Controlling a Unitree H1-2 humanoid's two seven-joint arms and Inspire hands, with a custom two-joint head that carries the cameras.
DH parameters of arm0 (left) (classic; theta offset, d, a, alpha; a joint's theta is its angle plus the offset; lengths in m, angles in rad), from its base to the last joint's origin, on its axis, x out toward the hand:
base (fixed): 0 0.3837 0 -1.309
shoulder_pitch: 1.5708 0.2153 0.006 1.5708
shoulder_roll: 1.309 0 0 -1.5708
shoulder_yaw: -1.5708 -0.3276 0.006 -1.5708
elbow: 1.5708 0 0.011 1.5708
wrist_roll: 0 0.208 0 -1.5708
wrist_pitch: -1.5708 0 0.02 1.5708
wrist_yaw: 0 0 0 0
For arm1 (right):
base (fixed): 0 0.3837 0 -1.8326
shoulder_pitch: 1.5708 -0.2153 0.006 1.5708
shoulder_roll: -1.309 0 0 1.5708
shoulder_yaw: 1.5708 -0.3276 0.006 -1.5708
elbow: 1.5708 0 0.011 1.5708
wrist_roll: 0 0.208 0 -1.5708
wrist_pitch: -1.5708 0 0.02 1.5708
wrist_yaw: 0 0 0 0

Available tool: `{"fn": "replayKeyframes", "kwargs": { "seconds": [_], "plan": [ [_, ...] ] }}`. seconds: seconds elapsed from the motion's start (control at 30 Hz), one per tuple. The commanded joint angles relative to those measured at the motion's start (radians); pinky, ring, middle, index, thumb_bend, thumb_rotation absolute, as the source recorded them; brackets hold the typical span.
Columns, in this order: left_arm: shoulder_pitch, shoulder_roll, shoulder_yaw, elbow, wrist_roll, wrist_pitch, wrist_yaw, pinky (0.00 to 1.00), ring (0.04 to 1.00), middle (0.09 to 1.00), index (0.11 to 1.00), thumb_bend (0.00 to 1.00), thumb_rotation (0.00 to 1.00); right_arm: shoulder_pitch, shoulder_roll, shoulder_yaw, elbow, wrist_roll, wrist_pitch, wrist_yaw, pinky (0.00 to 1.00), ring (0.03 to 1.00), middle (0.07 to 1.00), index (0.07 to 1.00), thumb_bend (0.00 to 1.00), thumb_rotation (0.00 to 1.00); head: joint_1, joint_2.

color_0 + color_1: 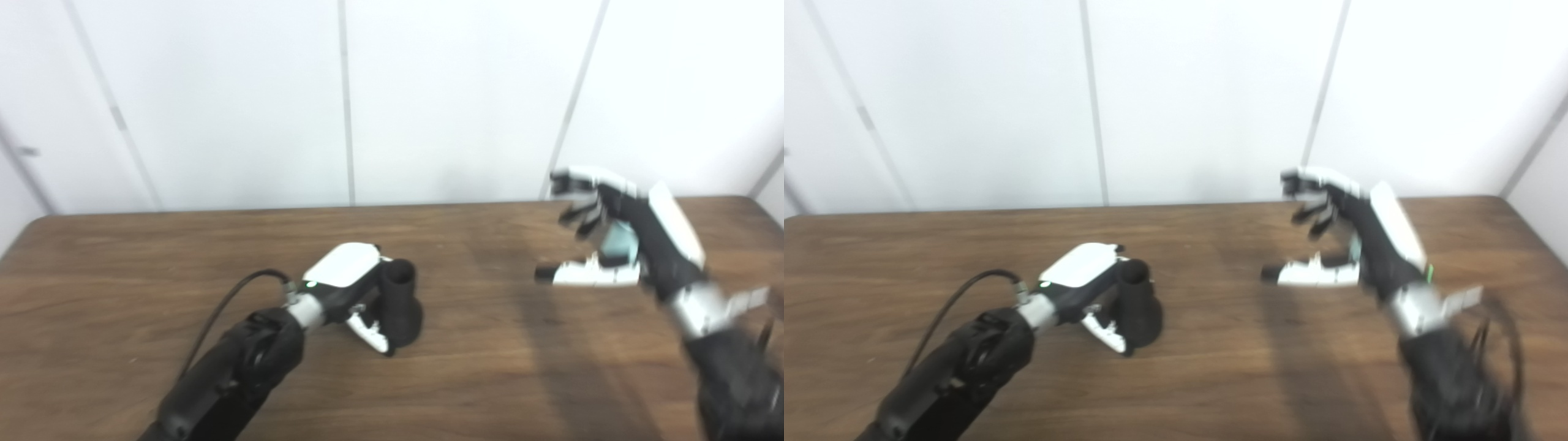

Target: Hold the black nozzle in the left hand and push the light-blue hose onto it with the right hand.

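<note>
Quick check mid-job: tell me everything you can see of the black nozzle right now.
The black nozzle looks matte, like dark plastic or rubber. It stands upright on the wooden table, a narrow open tube on top flaring to a wider base. The left hand is wrapped around it from the left, thumb low at its front. Nothing is fitted on its opening.

Brown wooden table (490,380), white panelled wall (245,92)

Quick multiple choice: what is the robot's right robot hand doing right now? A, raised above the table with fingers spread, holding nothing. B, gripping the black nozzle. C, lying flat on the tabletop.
A: the right robot hand is up over the table with fingers apart and empty, while the left robot hand grips the black nozzle.
</note>
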Motion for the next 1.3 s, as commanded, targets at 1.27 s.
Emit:
{"fn": "replayKeyframes", "kwargs": {
  "seconds": [1.27],
  "plan": [
    [0.099,0.071,0.010,0.210,-0.007,-0.249,0.075,0.95,0.609,0.465,0.491,0.53,0.00,-0.403,-0.162,0.017,0.633,-0.435,0.041,0.442,0.77,0.917,0.934,0.868,0.93,0.17,-0.289,-0.120]
  ]
}}
